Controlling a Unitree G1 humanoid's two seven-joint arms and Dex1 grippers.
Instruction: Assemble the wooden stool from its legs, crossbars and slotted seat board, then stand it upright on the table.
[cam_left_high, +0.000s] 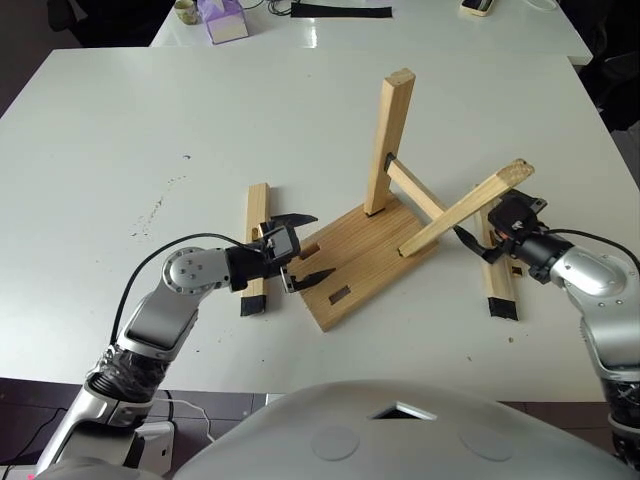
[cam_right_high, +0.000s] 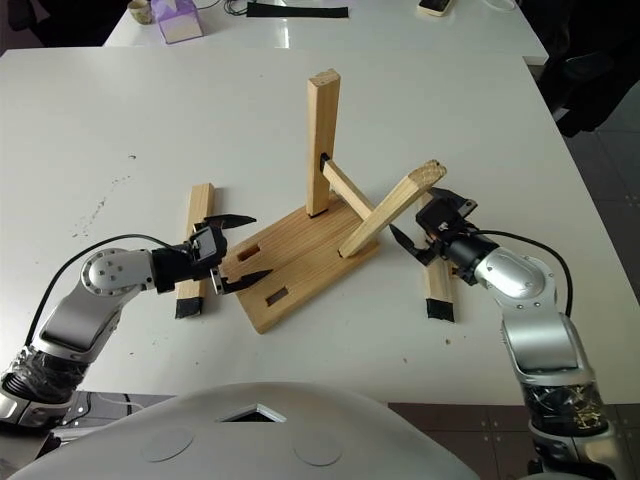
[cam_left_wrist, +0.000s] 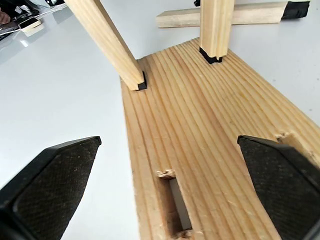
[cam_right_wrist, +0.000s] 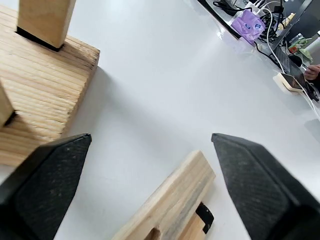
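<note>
The stool is half built. The seat board (cam_left_high: 365, 255) lies flat on the table (cam_left_high: 150, 130) with its slots facing up. One leg (cam_left_high: 388, 140) stands upright in its slot. A second leg (cam_left_high: 465, 210) sits in the board but leans out to the right, and a crossbar (cam_left_high: 415, 190) joins the two.

Two more legs lie loose on the table, one (cam_left_high: 257, 212) just left of the board and one (cam_left_high: 500, 285) to its right. The left tool (cam_left_high: 322, 245) is spread wide around the board's near left corner, close to an empty slot (cam_left_wrist: 175, 210), and grips nothing. The right tool (cam_right_high: 425, 222) is also wide open and empty, just beside the leaning leg and above the right loose leg.

The step in hand looks like turning the board. The next move probably calls for steadying the board, then turning it before fitting the loose legs.
</note>
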